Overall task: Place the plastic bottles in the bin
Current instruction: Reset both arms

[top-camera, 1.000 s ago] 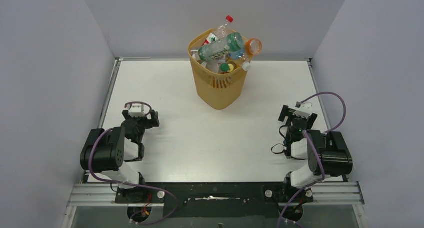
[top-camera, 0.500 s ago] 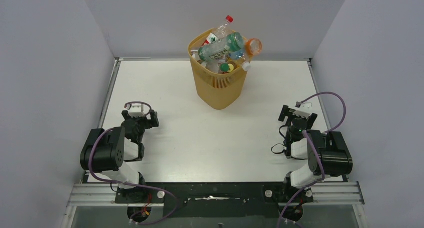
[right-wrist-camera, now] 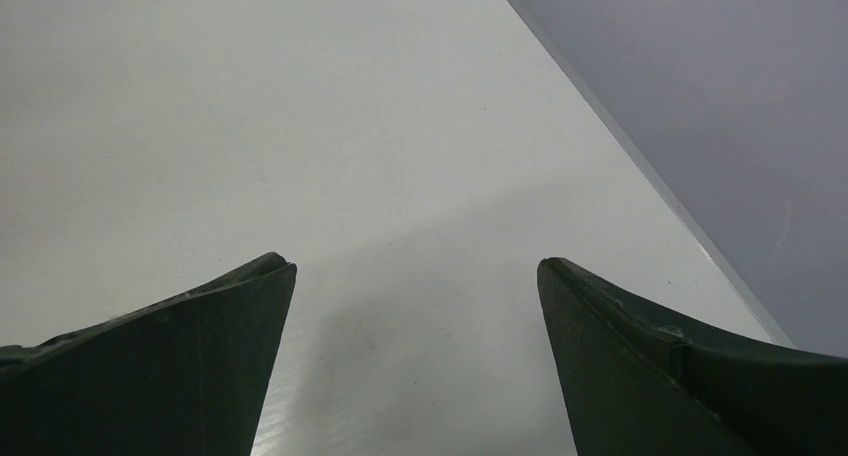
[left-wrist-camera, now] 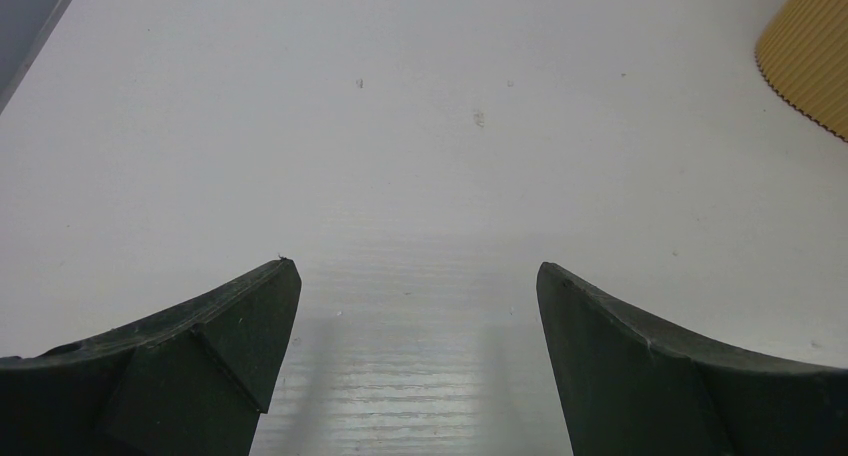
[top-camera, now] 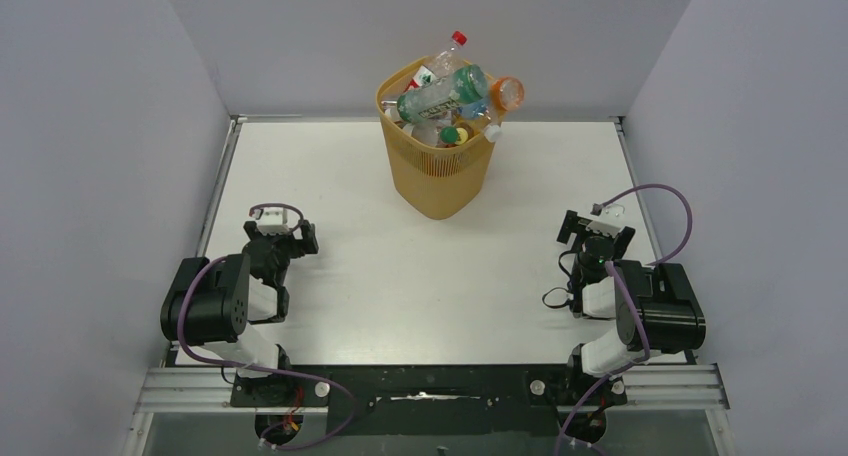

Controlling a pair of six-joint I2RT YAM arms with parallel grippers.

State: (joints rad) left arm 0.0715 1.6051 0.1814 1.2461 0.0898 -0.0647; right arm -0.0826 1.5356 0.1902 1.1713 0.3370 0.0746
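The yellow-orange ribbed bin stands at the back middle of the white table. Several plastic bottles are heaped in it above the rim, among them a green-labelled one, a red-capped one and an orange one. A corner of the bin shows in the left wrist view. My left gripper is open and empty, low over the table at the near left. My right gripper is open and empty at the near right.
Grey walls close the table on the left, back and right. A raised metal rail runs along the table's edges; the right edge and wall show in the right wrist view. Purple cables loop over both arms.
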